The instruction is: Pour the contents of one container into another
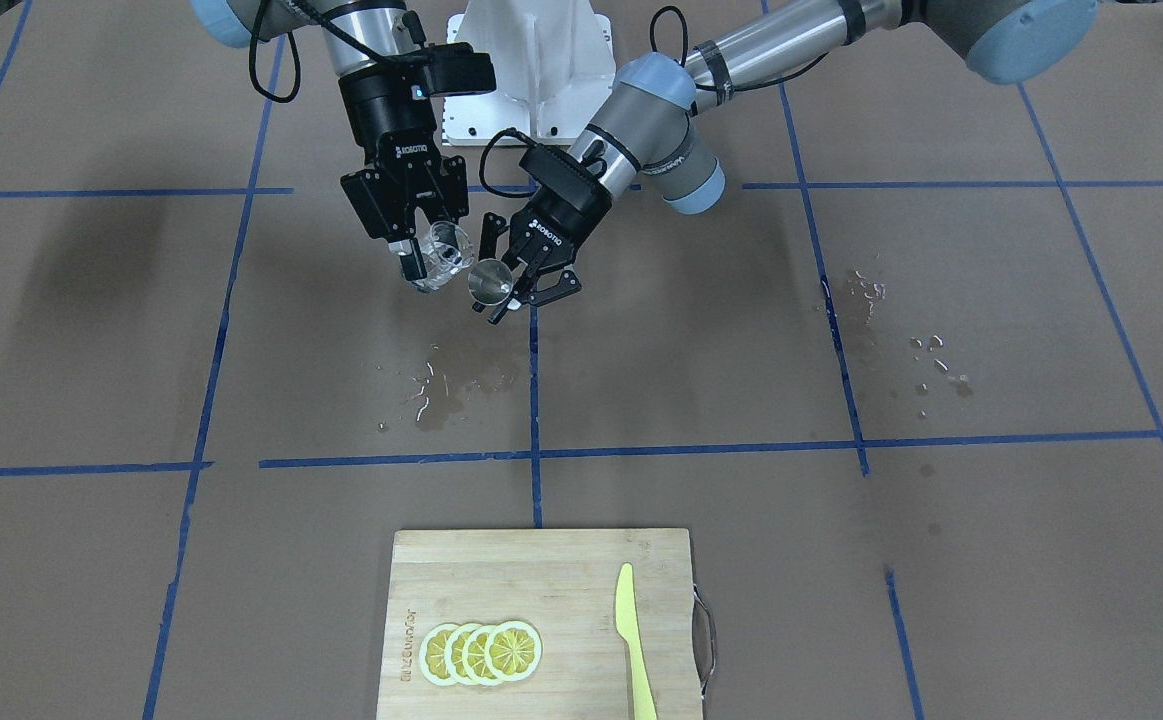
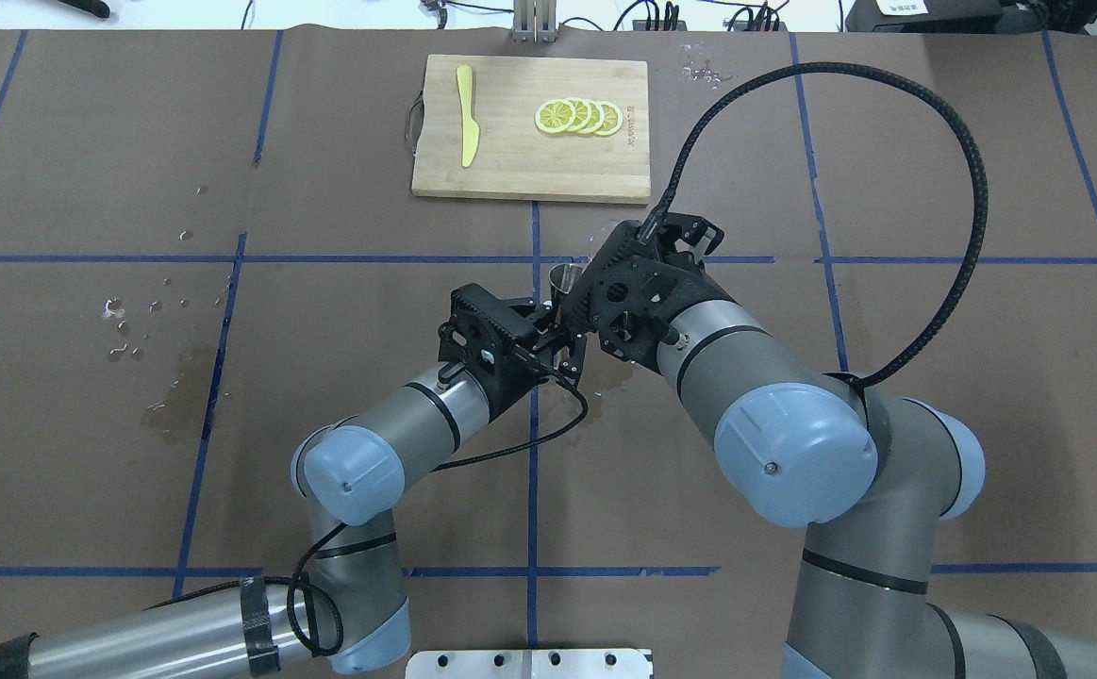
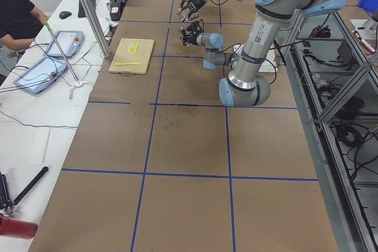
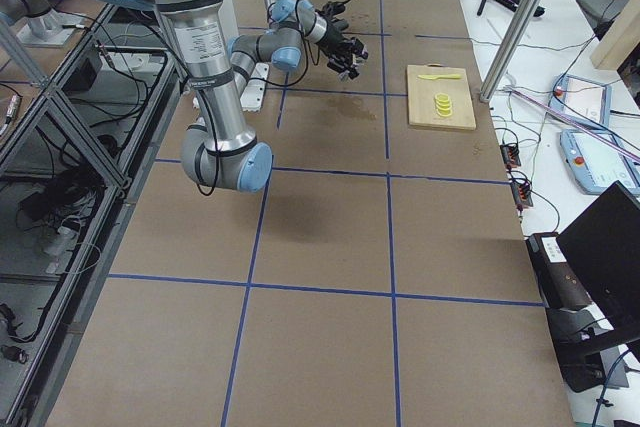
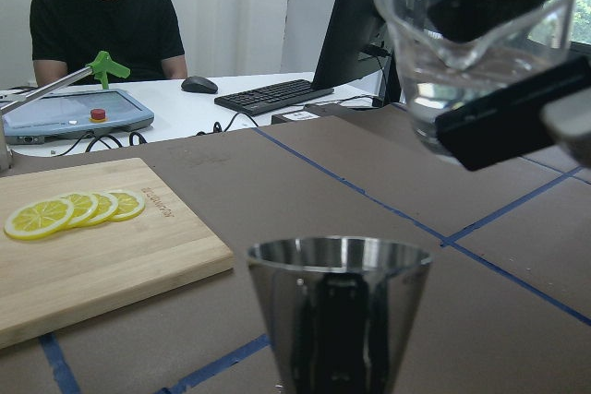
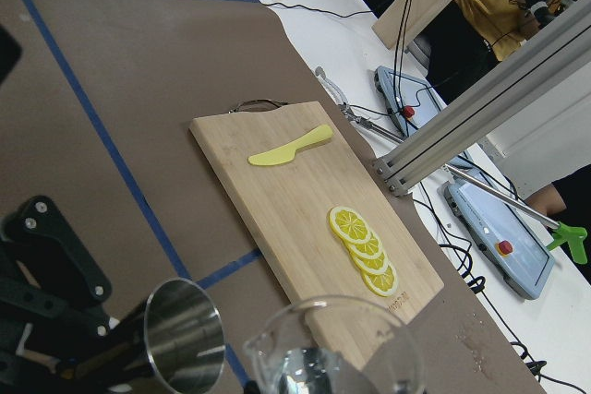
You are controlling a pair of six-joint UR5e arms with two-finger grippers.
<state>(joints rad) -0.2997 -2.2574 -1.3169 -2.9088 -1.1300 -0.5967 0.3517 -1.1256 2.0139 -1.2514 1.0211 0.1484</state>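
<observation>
Above the table's middle, my right gripper [image 1: 433,262] is shut on the small clear glass cup [image 1: 444,254], which tilts toward the jigger. Clear liquid sits in the cup [image 5: 466,39]. My left gripper [image 1: 507,290] is shut on the grey steel jigger [image 1: 490,281] and holds it upright with its open cone up. The jigger [image 5: 338,306] is just below and beside the cup's rim, and no stream shows between them. In the right wrist view the cup [image 6: 334,352] is at the bottom, right next to the jigger [image 6: 186,335]. From overhead, the jigger [image 2: 564,278] peeks out between both wrists.
A wooden cutting board [image 1: 541,600] near the operators' edge carries lemon slices [image 1: 482,652] and a yellow knife [image 1: 633,640]. Spilled drops [image 1: 436,385] wet the brown paper under the grippers, and more drops [image 1: 916,350] lie off to the robot's left. A seated person [image 5: 106,16] is beyond the table.
</observation>
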